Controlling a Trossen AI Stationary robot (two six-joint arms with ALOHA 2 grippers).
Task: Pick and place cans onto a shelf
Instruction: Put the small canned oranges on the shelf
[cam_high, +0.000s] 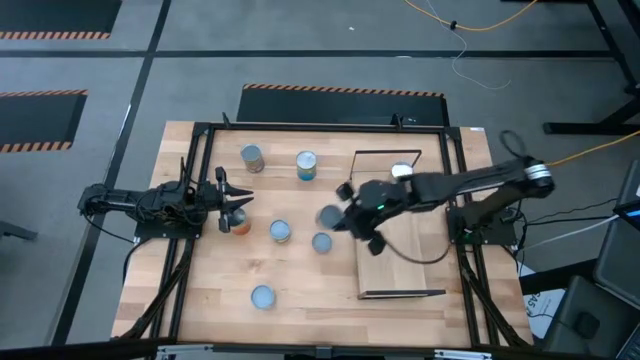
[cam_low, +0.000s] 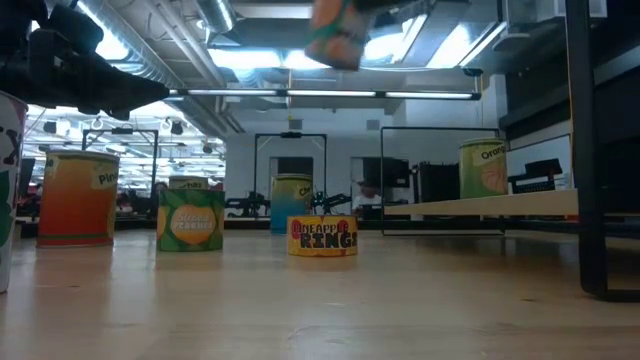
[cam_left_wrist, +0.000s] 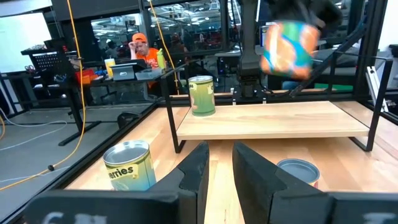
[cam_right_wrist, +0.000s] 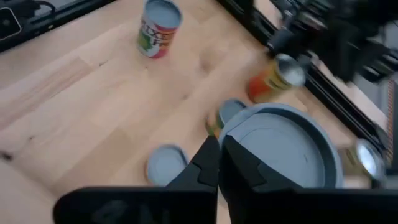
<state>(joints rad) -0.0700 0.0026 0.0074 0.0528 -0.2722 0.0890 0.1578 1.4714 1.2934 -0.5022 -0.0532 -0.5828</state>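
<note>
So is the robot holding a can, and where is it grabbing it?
Yes. The right gripper holds a can up in the air, fingers at its top rim. The left gripper holds nothing.

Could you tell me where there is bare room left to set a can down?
The shelf is free along its near half; only the lone can stands at its far end. The table middle, between shelf and left gripper, is crowded with loose cans, the right gripper above.

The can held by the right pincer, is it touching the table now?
Apart. In the low view the carried can hangs high above the tabletop, with open room visible between them, while the other cans stand on the wood. The right pincer holds it.
</note>
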